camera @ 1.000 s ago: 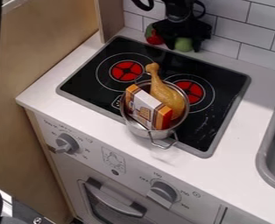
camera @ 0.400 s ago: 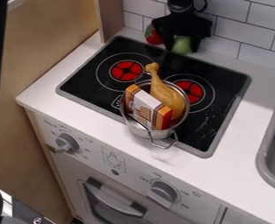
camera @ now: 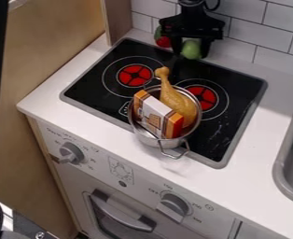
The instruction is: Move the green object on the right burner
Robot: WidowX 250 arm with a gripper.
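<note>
1. The pincer (camera: 191,50) is clamped on the green object (camera: 191,48) — it sits between the two fingertips, at the stove's back edge.
2. Nearer the camera than the pincer lies the right burner (camera: 204,97).
3. Farther forward stands the metal pot (camera: 150,140) — chicken leg (camera: 177,105) and box (camera: 155,114) inside.
</note>
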